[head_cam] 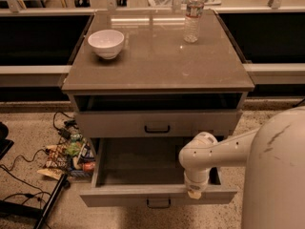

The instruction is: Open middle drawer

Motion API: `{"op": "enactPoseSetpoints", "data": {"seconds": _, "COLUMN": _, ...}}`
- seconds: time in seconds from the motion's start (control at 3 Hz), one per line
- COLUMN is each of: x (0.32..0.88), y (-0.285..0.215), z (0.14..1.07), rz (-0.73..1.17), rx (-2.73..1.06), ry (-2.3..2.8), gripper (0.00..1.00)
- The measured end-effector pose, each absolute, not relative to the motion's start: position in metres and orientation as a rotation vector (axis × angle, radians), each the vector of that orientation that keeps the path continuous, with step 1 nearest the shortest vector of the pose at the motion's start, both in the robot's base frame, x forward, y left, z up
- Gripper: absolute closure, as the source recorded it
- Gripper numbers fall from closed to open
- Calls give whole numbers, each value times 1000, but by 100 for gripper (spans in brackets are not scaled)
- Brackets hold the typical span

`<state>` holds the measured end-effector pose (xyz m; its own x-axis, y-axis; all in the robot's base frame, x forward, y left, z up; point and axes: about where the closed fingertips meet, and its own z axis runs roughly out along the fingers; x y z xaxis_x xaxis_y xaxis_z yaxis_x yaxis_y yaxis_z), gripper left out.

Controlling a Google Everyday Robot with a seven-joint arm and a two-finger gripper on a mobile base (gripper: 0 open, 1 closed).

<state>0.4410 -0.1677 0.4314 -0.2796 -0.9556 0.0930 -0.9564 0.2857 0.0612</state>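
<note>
The hand (195,193) is set on the middle drawer (143,168) front rim, presumably for pulling (grip cannot be told).

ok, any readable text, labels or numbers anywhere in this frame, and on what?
None can be read.
water bottle label: too blurred to read.
snack packets on the floor: print too blurred to read.
middle drawer, pulled out: no marking visible on its front.
gripper, at the drawer's front edge, right of the handle: no marking visible.
</note>
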Motion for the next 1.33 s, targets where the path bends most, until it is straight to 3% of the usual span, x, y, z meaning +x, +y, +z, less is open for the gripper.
{"op": "enactPoseSetpoints", "data": {"seconds": 1.0, "x": 441, "y": -168, "z": 431, "rz": 9, "rx": 1813, "ry": -2427, "gripper": 13}}
{"op": "enactPoseSetpoints", "data": {"seconds": 1.33, "x": 441, "y": -168, "z": 431, "rz": 9, "rx": 1813, "ry": -2427, "gripper": 0}}
